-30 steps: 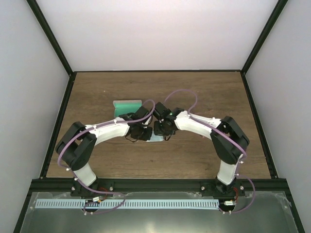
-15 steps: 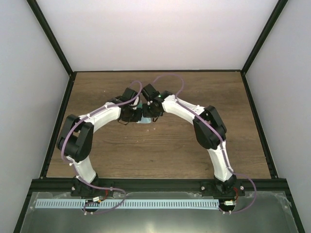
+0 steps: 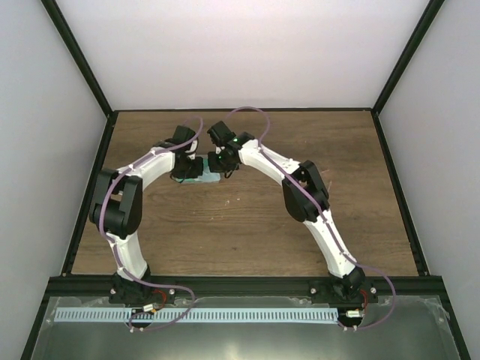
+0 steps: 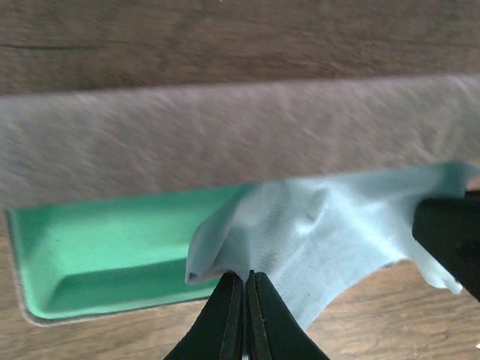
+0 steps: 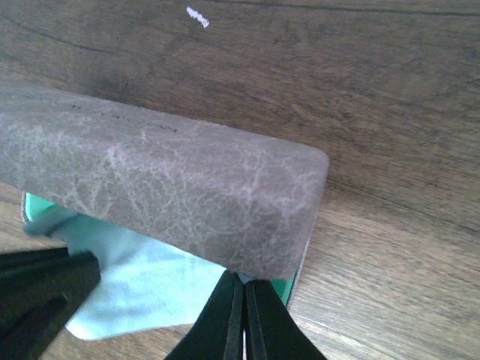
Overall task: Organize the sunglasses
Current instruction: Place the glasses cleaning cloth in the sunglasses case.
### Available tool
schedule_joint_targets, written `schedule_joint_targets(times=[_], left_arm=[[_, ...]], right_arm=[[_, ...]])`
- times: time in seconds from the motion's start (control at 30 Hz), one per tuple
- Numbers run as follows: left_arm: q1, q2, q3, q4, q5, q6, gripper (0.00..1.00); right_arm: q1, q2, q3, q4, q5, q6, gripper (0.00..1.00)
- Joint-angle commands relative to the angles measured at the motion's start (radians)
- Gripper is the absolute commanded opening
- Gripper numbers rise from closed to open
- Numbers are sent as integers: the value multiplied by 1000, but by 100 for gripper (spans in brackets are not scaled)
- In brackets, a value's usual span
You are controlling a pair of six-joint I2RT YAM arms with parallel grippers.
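Cloth point(image 4: 330, 225), pale blue, hangs stretched between my two arms. A second ago both arms stood near the middle of the bench point(image 5: 375, 112); now they have reached out to its far side, where the grey case point(image 4: 97, 255) lies open. My left fingers point(image 4: 245, 276) are pressed fully together on a folded edge of the cloth, right over the green lining. My right fingers point(image 5: 244, 281) are closed just as tightly at the cloth's other end, beside the case's corner and under the overhang of its lid point(image 5: 165, 195). They seem to pinch that end too, though the view there is tight. So the carry looks done, and the cloth drapes over one end of the lining and past the rim, with the other end of the lining bare. Sunglasses I cannot find in any view. The bare part of the lining holds nothing, and whatever lies beneath the cloth or my arms is hidden, so I cannot tell whether they are already in the case. I judge this to be the laying of the cloth into the case, late in the tidy-up. What remains is to let go with both and bring the lid down. The risk is a corner of cloth left over the rim, jamming the lid.
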Motion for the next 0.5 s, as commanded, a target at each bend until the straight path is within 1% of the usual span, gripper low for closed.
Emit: schedule_joint_targets(times=[0.0,0.47], left_arm=[[42,27,35,-4,-1,29,4],[89,59,49,13,-19,24,4]], right_arm=[[-6,26,54,1,-44,-14,1],[-4,64,80,35,-122,5,1]])
